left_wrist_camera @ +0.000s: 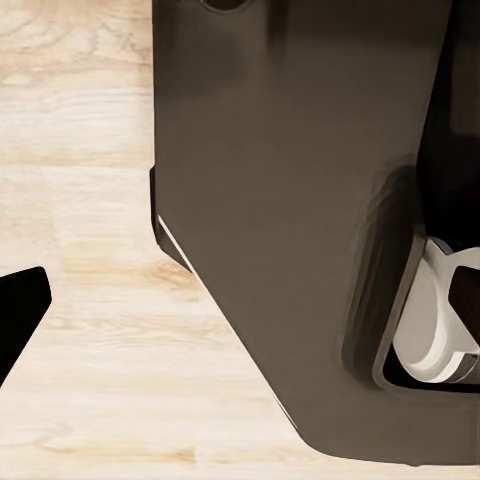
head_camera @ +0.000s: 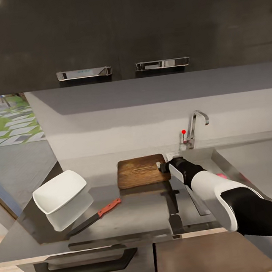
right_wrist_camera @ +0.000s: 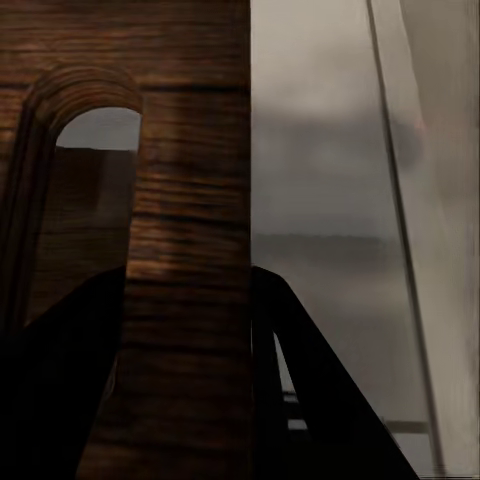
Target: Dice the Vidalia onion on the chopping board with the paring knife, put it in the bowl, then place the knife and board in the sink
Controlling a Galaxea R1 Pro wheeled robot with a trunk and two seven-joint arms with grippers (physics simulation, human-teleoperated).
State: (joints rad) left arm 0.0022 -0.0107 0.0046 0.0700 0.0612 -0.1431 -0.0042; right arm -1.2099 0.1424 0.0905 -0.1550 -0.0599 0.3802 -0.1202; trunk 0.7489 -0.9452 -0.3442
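Pincer (head_camera: pixel 161 165) astride chopping board (head_camera: pixel 139 171) edge

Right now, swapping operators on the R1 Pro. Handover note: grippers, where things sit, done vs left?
Right gripper: at the handle-hole end of the brown wooden chopping board, one dark finger either side of its end strip; looks clamped on it.
Left gripper: low beside the dark cabinet, state unclear.
Red-handled paring knife: flat on the glossy grey countertop, near the front edge.
White squarish bowl: left of the board, tilted, looks empty.
Steel sink: to the right, below the faucet.
Left: board and knife into the sink. Onion status can't be judged.
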